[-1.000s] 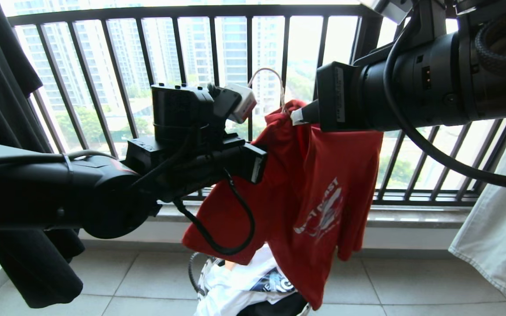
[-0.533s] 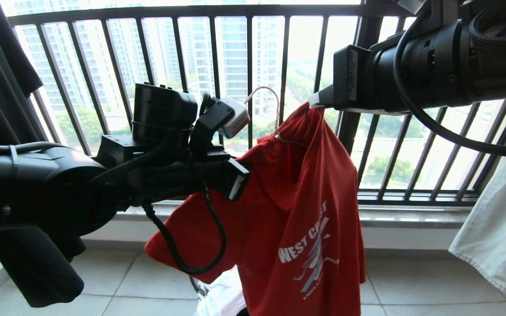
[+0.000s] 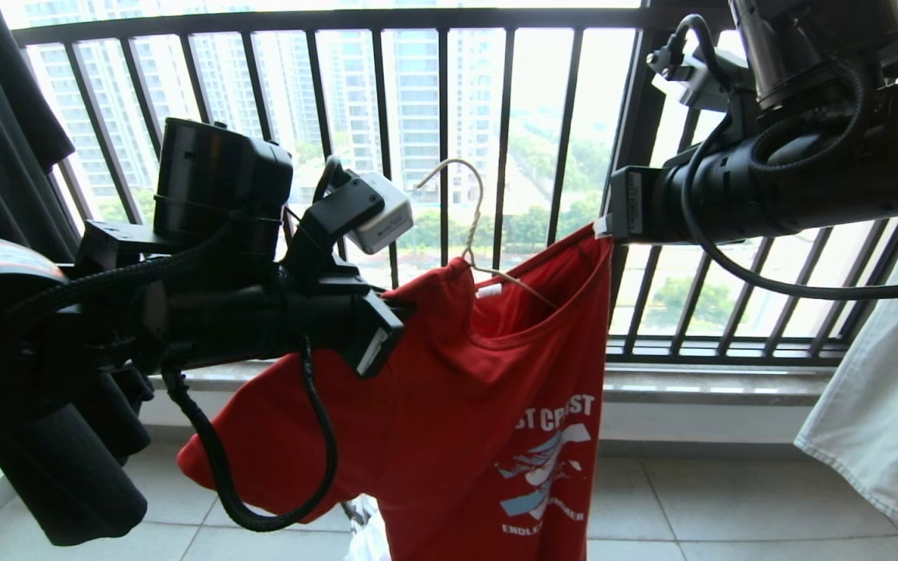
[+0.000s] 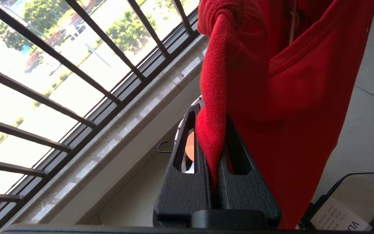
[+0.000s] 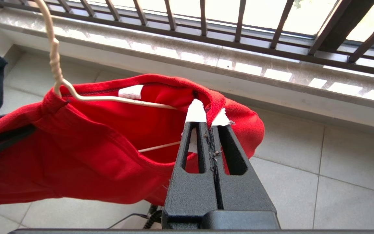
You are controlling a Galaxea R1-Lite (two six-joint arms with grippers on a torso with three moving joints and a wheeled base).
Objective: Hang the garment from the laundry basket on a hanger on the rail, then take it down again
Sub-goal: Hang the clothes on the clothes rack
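Balcony setup today: black railing (image 3: 441, 187) with towers behind it, grey floor tiles (image 3: 730, 506) underneath. I've got the garment (image 3: 480, 421) strung in mid-air between both arms, nowhere near the floor. My left gripper (image 4: 214, 143) is clamped on a bunched fold of red fabric at one shoulder, and the right gripper (image 5: 208, 122) is pinched tight on the collar edge at the other side. The hanger (image 5: 76, 94) sits inside the neck opening, its wire arm running roughly along the line between the two grippers, hook poking up out of the collar just beside the left one. I can't see the rail in any view; I'm guessing it's overhead. So my read is the hook needs to go up, and the left arm is the nearer one to steer it.
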